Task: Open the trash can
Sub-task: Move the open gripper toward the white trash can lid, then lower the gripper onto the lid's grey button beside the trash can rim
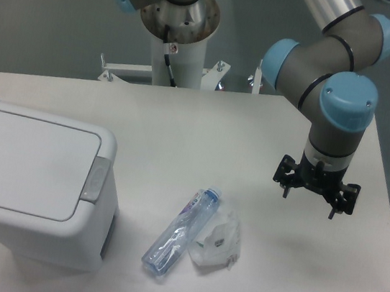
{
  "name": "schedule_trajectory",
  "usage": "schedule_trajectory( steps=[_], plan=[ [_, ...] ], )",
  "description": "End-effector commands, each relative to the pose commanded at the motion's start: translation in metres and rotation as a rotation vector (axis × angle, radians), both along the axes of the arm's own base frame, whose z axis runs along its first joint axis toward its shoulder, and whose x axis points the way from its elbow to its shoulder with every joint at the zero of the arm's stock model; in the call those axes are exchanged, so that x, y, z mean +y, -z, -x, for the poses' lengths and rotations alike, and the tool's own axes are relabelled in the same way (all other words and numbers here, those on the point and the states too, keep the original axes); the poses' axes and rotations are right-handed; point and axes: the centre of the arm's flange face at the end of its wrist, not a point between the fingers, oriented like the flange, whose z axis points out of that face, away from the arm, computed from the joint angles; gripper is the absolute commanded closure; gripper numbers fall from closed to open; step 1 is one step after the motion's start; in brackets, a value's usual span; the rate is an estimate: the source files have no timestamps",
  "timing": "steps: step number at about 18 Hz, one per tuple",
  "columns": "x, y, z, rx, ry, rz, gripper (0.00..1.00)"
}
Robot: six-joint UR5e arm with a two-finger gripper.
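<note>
So the trash can (29,188) sits at the near-left corner of the table (204,133), lid flat and shut, with the grey latch button (95,179) on the right-hand edge of the lid. The gripper (309,200) hangs over the right side of the table, well apart from the bin, fingers spread and nothing between them, so it's open and empty. Nothing's been done to the lid yet as far as the picture shows.

Stuff that could bite from here, just guessing off the layout:

- There's a crushed plastic bottle (180,232) and a crumpled clear plastic bag lying touching each other, pretty much between the gripper and the bin. If the arm crosses low, it'll probably plough through them and shove them into the bin's side or off the table
- The button is a narrow strip. With the fingers spread like that, one tip could land on the lid panel beside it instead, and pressing the lid itself likely just holds it closed
- The bin looks like light plastic standing free on a smooth top. A press that comes in sideways rather than straight down could slide or tip it toward the near edge
- If the lid springs up with the gripper hovering over it, it'd smack the fingers and maybe not open fully
</note>
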Motion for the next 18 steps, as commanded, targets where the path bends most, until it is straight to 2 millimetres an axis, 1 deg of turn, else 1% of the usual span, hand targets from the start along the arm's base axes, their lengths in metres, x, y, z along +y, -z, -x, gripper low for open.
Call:
schedule_trajectory(
  steps=[3, 5, 8, 9, 10, 14, 16, 18],
  plan=[
    [0.015, -0.009, -0.012, -0.050, -0.081, -0.097, 0.00],
    [0.029, -0.020, -0.025, -0.074, -0.135, -0.147, 0.00],
    [0.049, -0.026, -0.045, -0.118, -0.207, -0.194, 0.00],
    [0.049, -0.035, -0.049, -0.118, -0.252, -0.209, 0.00],
    [0.052, -0.040, -0.055, -0.124, -0.269, -0.217, 0.00],
    [0.073, -0.060, -0.090, -0.177, -0.291, -0.286, 0.00],
    [0.089, -0.071, -0.111, -0.220, -0.311, -0.328, 0.00],
    [0.101, -0.086, -0.121, -0.245, -0.348, -0.367, 0.00]
  ],
)
